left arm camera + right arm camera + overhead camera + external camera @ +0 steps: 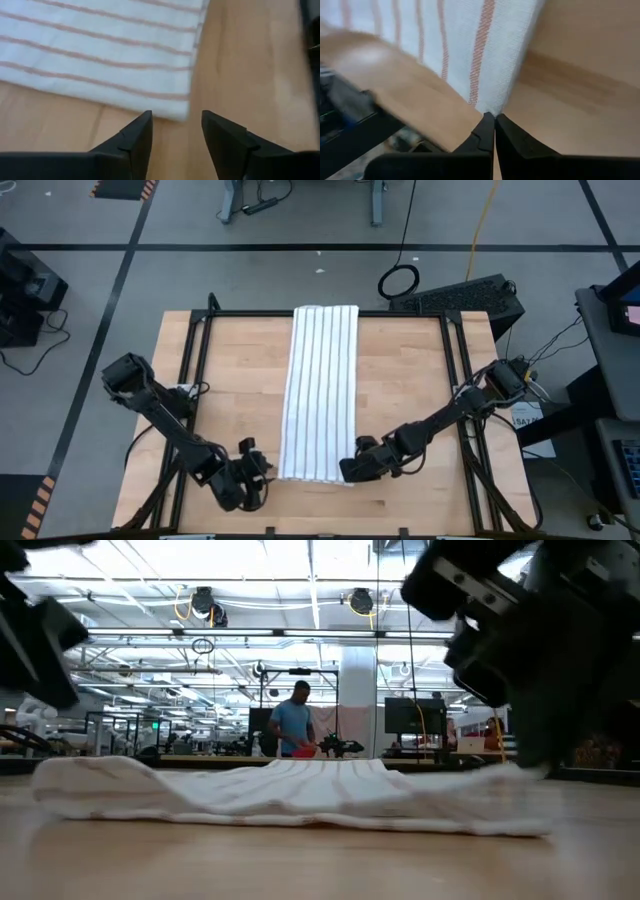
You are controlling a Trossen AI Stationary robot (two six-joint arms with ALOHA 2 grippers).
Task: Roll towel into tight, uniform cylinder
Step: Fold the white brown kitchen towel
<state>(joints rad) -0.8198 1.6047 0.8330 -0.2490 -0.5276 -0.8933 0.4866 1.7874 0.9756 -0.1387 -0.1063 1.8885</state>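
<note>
The striped towel (320, 392) lies flat in a long strip down the middle of the wooden table (410, 380), not yet rolled. The right gripper (494, 118) sits at its near right corner, fingers pressed together right at the cloth's tip — whether they actually pinch it is hard to tell. The left gripper (177, 125) hovers just off the near left corner, jaws spread and empty. If only one corner lifts, the roll will likely start skewed — loose and cone-shaped.

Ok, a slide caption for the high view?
Striped towel lying flat on the wooden table; left claw open beside its near corner, right claw shut at the other.
</note>
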